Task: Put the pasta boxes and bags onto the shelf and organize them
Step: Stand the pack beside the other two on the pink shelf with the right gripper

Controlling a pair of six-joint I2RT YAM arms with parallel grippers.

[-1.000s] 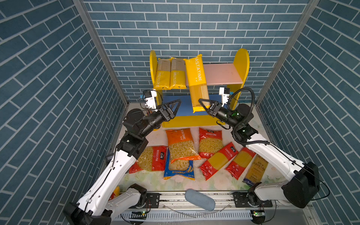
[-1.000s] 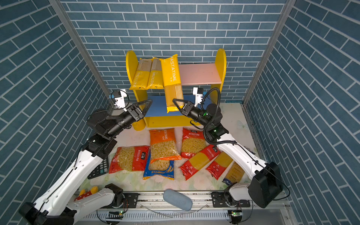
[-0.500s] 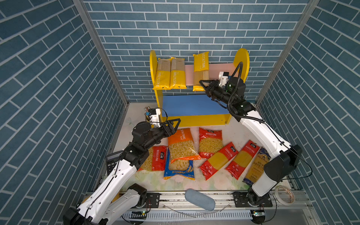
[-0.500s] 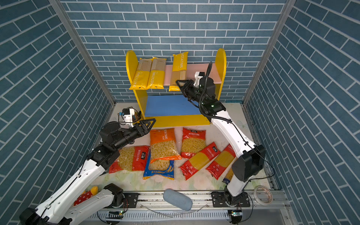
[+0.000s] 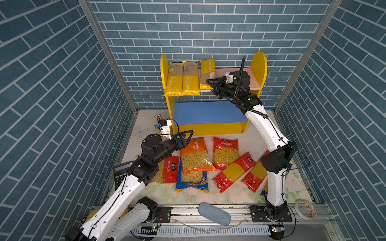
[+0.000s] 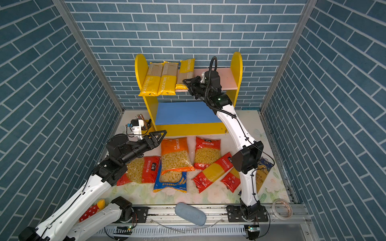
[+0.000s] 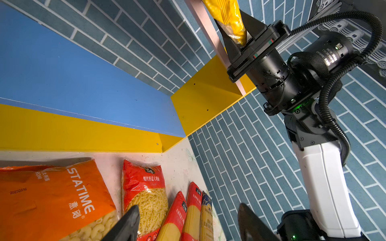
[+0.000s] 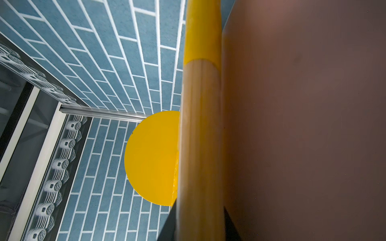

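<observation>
Grips the yellow pasta pack [image 5: 206,68] tight in the right tool [image 5: 210,83] on the pink top board [image 5: 220,73] of the shelf [image 5: 259,66] at 12 o'clock, with the left tool [image 5: 189,136] wide open and empty, and could let the pack slide off the front edge if freed too soon.

Right arm stretches up and back, its right gripper [image 5: 210,84] clamped on a yellow pack [image 5: 206,71]; left arm stays bent low, left gripper [image 5: 189,136] jaws spread wide

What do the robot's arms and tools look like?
The left arm and right arm have white shells and black joints. A black ribbed cable wraps the right arm, near a green light. The left tool and right tool have black triangular fingers.
</observation>
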